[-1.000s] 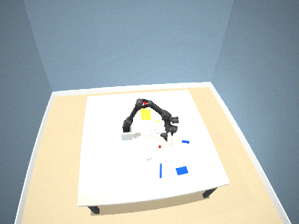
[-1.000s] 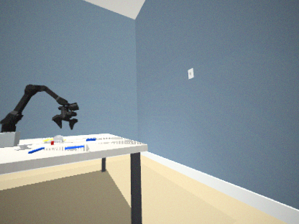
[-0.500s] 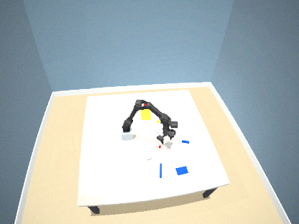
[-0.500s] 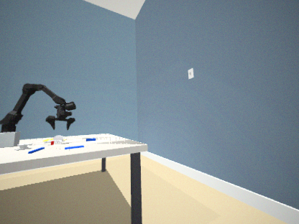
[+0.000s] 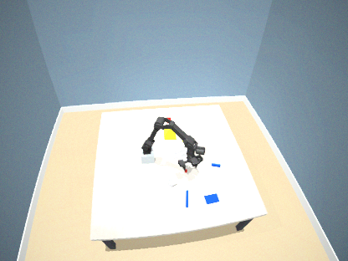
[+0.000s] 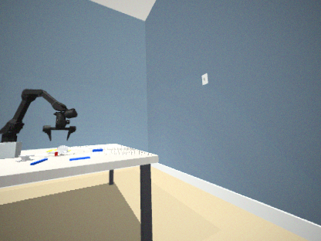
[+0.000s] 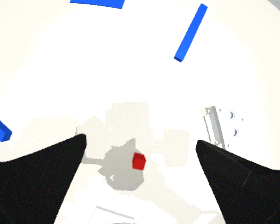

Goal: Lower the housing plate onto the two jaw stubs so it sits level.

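The black tool [image 5: 189, 166] [image 6: 59, 139] [image 7: 143, 142] hangs above the tabletop [image 5: 125, 207] [image 6: 131, 158] [image 7: 125, 60], its fingers pointing down, wide apart with nothing between them. In the wrist view a small red cube [image 5: 186, 171] [image 6: 56, 154] [image 7: 139, 161] appears below the gap, nearer the left side of the picture than the right fingertip. Near it lies a pale ribbed part [image 5: 174, 182] [image 6: 25, 155] [image 7: 214, 127], with small round details beside it in the wrist view. Another pale part [image 7: 115, 212] is cut off at that view's lower edge. The housing plate seems to be among these pale pieces, but which one it is, and whether it sits on the stubs, cannot be told. Farther out lie a short blue block [image 5: 216, 165] [image 6: 97, 150] [image 7: 4, 131], a long thin blue bar [image 5: 186, 198] [image 6: 38, 161] [image 7: 191, 33] and a flat blue rectangle [image 5: 212, 198] [image 6: 79, 158] [image 7: 97, 2], well apart. A yellow square [image 5: 170, 134] lies near the arm's bend in the top view, and the arm stands on a light grey block [image 5: 147, 160] [image 6: 11, 151].
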{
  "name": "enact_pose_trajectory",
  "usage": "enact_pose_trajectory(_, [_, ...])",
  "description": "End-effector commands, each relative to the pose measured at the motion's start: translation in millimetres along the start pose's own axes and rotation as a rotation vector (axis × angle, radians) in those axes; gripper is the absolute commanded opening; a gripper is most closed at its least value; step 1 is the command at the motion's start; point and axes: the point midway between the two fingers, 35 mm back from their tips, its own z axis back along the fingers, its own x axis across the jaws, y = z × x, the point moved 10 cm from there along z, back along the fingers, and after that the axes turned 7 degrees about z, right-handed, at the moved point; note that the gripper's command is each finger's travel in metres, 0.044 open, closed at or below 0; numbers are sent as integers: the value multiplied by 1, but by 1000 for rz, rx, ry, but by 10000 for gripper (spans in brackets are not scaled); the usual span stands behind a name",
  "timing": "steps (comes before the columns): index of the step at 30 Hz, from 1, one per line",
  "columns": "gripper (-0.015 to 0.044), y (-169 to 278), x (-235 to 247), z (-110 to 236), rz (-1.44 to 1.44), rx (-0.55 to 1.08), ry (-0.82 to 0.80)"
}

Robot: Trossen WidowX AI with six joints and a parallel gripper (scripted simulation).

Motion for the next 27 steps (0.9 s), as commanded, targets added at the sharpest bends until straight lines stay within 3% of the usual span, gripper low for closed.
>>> enact_pose_trajectory(1, [440, -3, -12, -3, -74, 31, 7])
enact_pose_trajectory(27, [440, -23, -75, -13, -526, 159, 49])
